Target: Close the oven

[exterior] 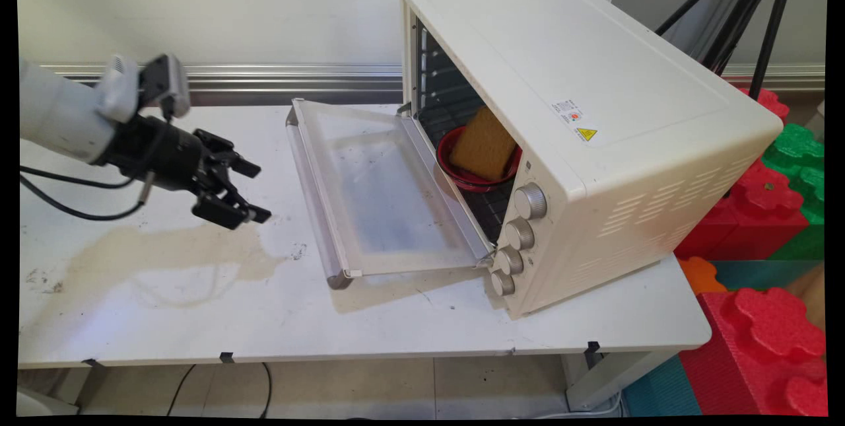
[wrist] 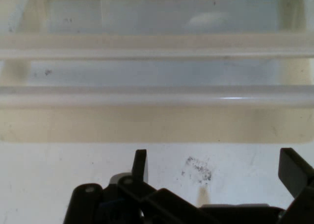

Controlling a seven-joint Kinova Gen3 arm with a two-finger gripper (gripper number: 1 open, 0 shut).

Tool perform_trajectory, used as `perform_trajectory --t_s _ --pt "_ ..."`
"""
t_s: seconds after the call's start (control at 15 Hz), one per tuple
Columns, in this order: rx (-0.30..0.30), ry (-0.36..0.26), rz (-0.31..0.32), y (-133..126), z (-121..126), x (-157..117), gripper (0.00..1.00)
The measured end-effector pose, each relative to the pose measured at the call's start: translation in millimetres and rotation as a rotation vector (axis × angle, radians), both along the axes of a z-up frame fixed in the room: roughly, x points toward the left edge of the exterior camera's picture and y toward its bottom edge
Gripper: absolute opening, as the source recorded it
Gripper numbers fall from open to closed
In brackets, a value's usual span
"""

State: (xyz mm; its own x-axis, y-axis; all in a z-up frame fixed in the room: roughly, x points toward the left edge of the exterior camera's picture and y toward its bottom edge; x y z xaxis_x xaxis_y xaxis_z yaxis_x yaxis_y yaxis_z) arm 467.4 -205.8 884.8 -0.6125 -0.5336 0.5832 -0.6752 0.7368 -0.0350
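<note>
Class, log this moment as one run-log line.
gripper: open, empty | facing: oven door, down | inside oven: sponge in red bowl

Red bowl (exterior: 462, 175) in the oven (exterior: 594, 115) is partly hidden by the sponge (exterior: 483, 143) and the oven's front frame. Oven label text too small to read. Hand view cuts off both door (wrist: 157, 77) ends.

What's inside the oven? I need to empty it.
In the oven, a red bowl holding a tan sponge sits on the rack. The walls hide the back and right of the inside.
</note>
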Motion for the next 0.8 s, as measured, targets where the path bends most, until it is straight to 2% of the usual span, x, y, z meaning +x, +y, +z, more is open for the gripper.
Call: perform_trajectory --t_s 0.47,0.53,0.8 --pt "0.021 -0.032 0.003 -15.5 -36.0 -18.3 1.0" --pt "0.022 -0.036 0.002 -17.9 -40.3 -21.1 0.0" --pt "0.025 -0.045 -0.001 -27.4 -56.4 -33.5 0.0"
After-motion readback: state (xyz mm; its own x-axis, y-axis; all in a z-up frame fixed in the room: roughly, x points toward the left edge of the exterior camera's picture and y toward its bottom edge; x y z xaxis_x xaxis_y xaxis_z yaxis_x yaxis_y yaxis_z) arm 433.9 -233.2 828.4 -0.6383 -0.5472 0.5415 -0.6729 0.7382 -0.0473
